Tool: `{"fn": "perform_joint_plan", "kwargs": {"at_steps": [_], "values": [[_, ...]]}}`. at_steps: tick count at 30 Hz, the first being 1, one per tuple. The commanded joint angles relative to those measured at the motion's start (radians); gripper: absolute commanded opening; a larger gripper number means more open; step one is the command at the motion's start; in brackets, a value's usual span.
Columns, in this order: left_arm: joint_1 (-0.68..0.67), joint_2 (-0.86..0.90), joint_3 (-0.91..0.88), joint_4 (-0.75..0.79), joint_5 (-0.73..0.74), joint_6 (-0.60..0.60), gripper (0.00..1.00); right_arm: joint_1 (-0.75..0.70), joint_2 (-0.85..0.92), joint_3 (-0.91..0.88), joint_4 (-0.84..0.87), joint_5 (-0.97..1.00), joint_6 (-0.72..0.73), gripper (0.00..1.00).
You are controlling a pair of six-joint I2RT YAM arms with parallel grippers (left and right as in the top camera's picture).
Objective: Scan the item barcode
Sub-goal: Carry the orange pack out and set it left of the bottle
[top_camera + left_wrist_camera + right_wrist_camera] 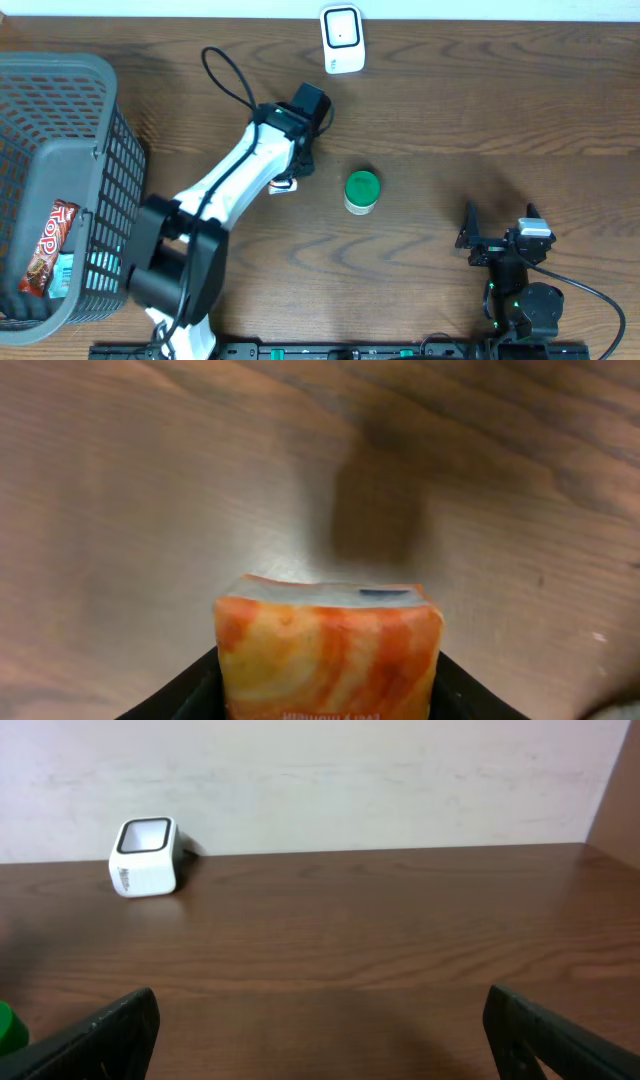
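- Overhead view: your left arm reaches from the lower left of the frame toward the middle, and the left gripper [288,178] sits just left of centre.
- Left wrist view: you have that claw clenched on the orange packet [328,655]. The packet fills the lower centre of the frame, with a dark finger [185,692] pressed against each side.
- The packet is swirled orange and cream with a pale top edge. The print along its lower edge is too blurred for you to read.
- A soft dark shadow lies on the wooden table [120,480] at upper centre of the left wrist view, apart from the packet.
- From overhead, the arm hides most of the packet. Only a small pale corner shows just below the gripper.
- The scanner [342,40] is a white unit standing at top centre of the overhead frame, near the table's far edge. It is well apart from the held packet, up and to the right of it.
- A green-lidded jar [362,192] stands upright at centre frame, near the left gripper on its right side and not touching it.
- A grey basket [60,100] takes up the left edge, with snack packs [48,250] lying inside.
- The right gripper [498,222] rests at lower right, released, jaws spread wide with nothing between them.
- Right wrist view confirms this: its fingers [100,1035] stand at the two lower corners, with bare wood between them and the scanner at upper left.
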Motion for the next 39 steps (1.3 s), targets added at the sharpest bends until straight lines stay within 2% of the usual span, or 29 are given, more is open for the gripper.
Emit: {"fn": "perform_joint_plan", "kwargs": {"at_steps": [1,7,11,13,20,23,28,34,36,39], "values": [[-0.007,0.045,-0.009,0.03,0.023,-0.015,0.53,-0.006,-0.005,-0.001,-0.005,-0.008,0.014,0.99],[-0.01,0.1,-0.01,0.094,0.09,-0.024,0.53,-0.006,-0.005,-0.001,-0.005,-0.008,0.014,0.99],[-0.011,0.122,-0.016,0.101,0.093,-0.149,0.53,-0.006,-0.005,-0.001,-0.005,-0.008,0.014,0.99],[-0.011,0.124,-0.026,0.096,0.093,-0.293,0.53,-0.006,-0.005,-0.001,-0.005,-0.008,0.014,0.99],[-0.037,0.124,-0.036,-0.039,0.112,-1.075,0.55,-0.006,-0.005,-0.001,-0.005,-0.008,0.013,0.99],[-0.061,0.124,-0.035,-0.026,0.112,-1.227,0.62,-0.006,-0.005,-0.001,-0.005,-0.008,0.013,0.99],[-0.086,0.122,-0.025,0.006,0.119,-1.238,0.69,-0.006,-0.005,-0.001,-0.005,-0.008,0.013,0.99],[-0.059,0.044,-0.024,-0.018,0.042,-1.154,0.71,-0.006,-0.005,-0.001,-0.005,-0.008,0.013,0.99],[-0.033,-0.015,-0.019,-0.014,0.006,-1.063,0.71,-0.006,-0.005,-0.001,-0.005,-0.008,0.013,0.99],[0.007,-0.126,0.0,0.053,0.011,-0.757,0.72,-0.006,-0.005,-0.001,-0.005,-0.008,0.014,0.99]]}}
